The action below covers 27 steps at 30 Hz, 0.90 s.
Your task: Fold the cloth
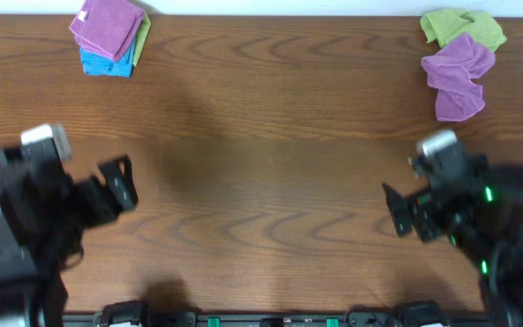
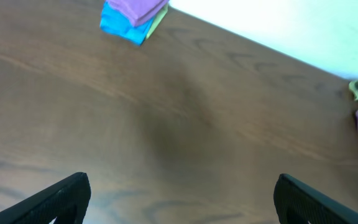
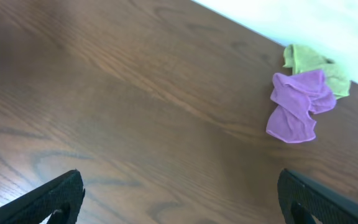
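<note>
A crumpled purple cloth lies at the table's far right, partly over a crumpled green cloth. Both also show in the right wrist view, purple and green. My left gripper is open and empty at the left, low over bare wood. My right gripper is open and empty at the right, well short of the crumpled cloths.
A stack of folded cloths, purple over green over blue, sits at the far left corner; it also shows in the left wrist view. The wooden table spans the view.
</note>
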{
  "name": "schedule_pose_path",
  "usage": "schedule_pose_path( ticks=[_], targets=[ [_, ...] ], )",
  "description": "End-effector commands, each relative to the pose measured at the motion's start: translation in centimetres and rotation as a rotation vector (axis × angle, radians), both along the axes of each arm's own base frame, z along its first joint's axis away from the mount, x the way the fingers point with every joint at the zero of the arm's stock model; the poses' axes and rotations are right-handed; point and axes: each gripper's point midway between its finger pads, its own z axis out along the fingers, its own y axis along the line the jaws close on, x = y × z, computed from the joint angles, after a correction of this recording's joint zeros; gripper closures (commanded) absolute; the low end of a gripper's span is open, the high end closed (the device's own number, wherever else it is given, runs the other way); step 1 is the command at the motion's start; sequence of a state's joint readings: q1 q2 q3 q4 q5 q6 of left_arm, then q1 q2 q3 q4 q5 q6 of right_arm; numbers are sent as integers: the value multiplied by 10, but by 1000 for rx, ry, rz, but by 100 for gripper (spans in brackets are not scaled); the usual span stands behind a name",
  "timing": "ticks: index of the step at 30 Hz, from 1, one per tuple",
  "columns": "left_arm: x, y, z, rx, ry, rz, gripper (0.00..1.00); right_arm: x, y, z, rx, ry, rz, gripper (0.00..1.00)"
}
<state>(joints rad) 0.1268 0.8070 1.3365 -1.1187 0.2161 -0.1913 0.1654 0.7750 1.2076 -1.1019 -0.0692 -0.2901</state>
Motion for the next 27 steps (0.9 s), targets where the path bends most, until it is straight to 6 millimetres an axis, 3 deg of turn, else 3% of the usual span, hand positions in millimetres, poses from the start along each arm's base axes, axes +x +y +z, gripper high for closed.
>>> schedule_pose_path(
  ticks=[1,6,18,27],
  targets=[
    [-12,1,-8,33,-17,-4,5,-13,-6,-2,38,-44,-50,1],
    [-17,0,-5,30,-39,-4,5,-21,-6,0,92,-55,-78,1],
    [-42,-5,-33,-7,116,1,5,-34,-9,-18,94,40,-100,1],
    [-46,0,-37,25,138,7,5,-37,-9,-22,90,60,-101,1]
  ],
)
